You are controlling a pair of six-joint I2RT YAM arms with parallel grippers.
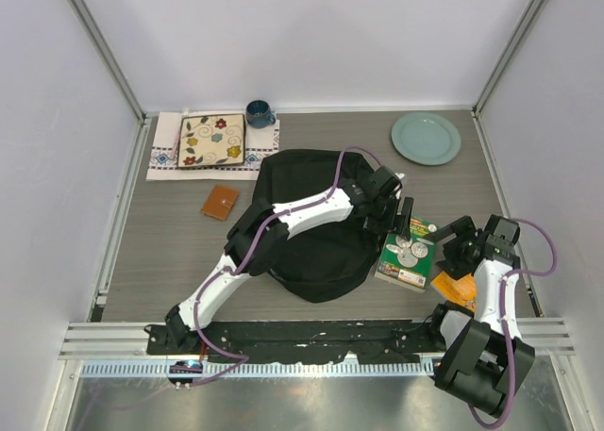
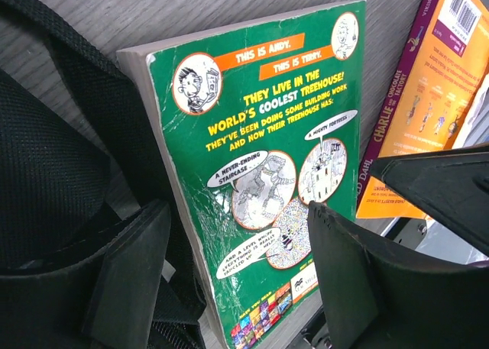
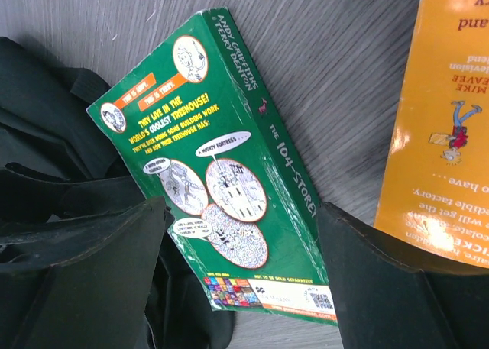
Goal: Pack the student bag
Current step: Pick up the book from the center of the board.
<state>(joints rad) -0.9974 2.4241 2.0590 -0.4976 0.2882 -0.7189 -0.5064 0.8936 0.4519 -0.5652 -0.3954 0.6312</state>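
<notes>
Student bag is laid flat on the worktop at centre of the top view, and is partly covered by the left arm. It is judged soft, floppy and light while unfilled. The fabric is expected to sag and slide, so a strap or the rim of the opening is best pinched, with the mouth held apart by the other arm.

Green book is seen just right of the bag. One edge is on or against the black fabric; which of the two cannot be told. Left end effector is spread, with a finger on either side of the book and no contact shown. Right end effector is likewise spread over the same book.

Orange book is cut off at the frame's right edge. The bag's zippers and opening cannot be made out, black on black, so open or closed cannot be told.
</notes>
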